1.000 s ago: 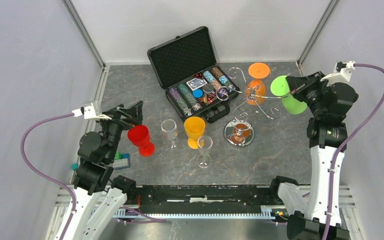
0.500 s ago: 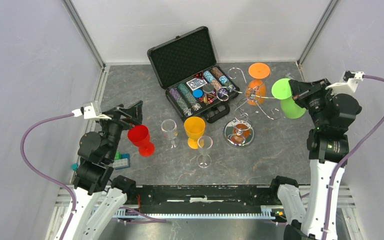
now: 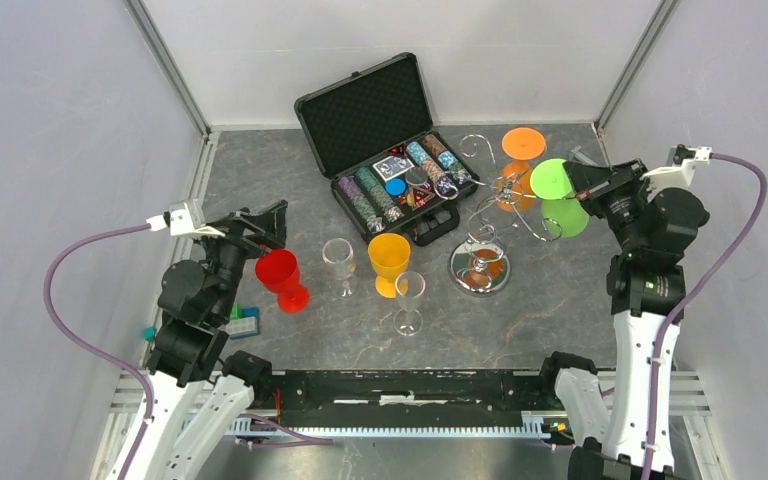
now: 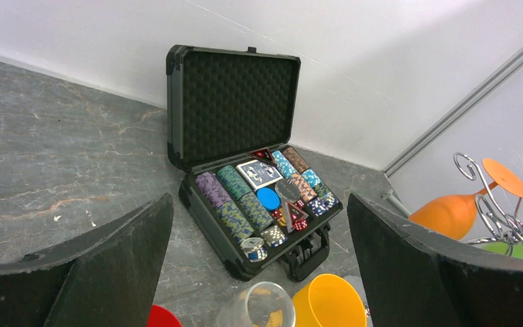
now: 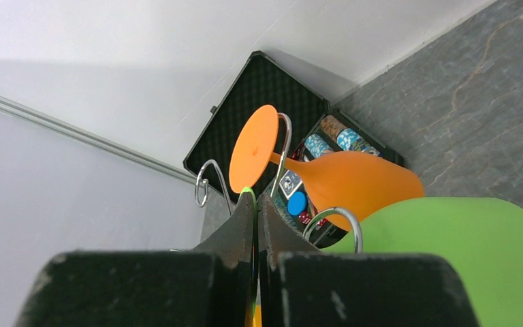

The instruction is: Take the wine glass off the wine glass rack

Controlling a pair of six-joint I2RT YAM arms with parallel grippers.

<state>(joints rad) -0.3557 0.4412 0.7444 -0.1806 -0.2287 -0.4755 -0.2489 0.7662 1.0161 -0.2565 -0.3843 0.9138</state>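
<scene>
Top external view: the right gripper (image 3: 572,187), in the upper right of the frame, is clamped shut on the green wine glass (image 3: 564,215), pinching it by the edge of its round foot. The glass lies tipped sideways at the right-hand hook arms of the wine glass rack (image 3: 460,270), whose mirrored base stands right of centre. I cannot tell whether the glass is free of the wire. An orange wine glass (image 3: 523,143) hangs on the rack's upper arms. At centre left, the left gripper (image 3: 265,228) stands wide open and empty, just beside a red wine glass (image 3: 282,275). The open chip case (image 3: 365,120) sits at top centre.
</scene>
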